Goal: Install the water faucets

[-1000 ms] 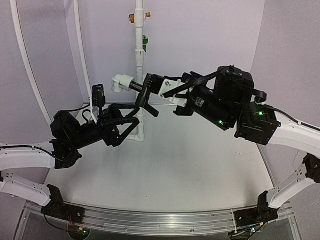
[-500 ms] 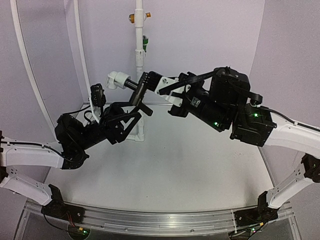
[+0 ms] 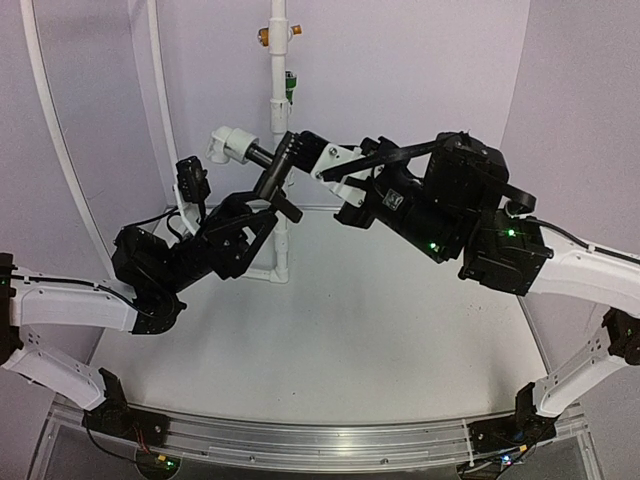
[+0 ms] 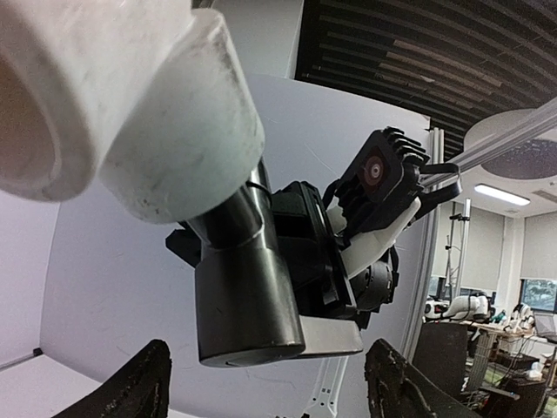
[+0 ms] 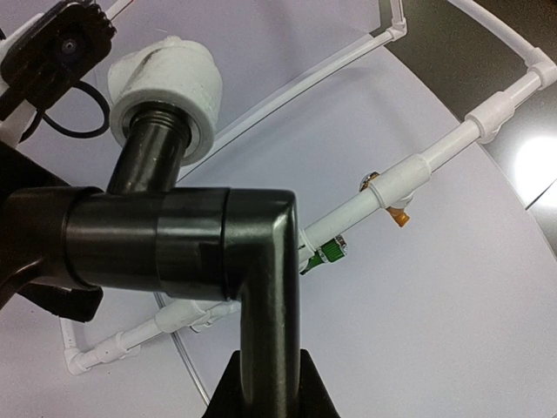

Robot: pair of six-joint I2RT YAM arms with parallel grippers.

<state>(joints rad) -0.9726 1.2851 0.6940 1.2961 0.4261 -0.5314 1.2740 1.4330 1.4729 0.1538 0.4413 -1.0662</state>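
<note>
Above the desk's (image 3: 350, 330) far side, around 11 o'clock from its centre, the black water faucet (image 3: 264, 156) hangs in the air, its threaded end seated in a white pipe fitting (image 3: 230, 146). The right tool (image 3: 298, 155) pinches the faucet's stem from 3 o'clock. The left tool (image 3: 255, 212) sits just below at 6 o'clock, fingers spread and gripping nothing.

White pipe (image 3: 279, 110) bars the back; table (image 3: 380, 330) open.
</note>
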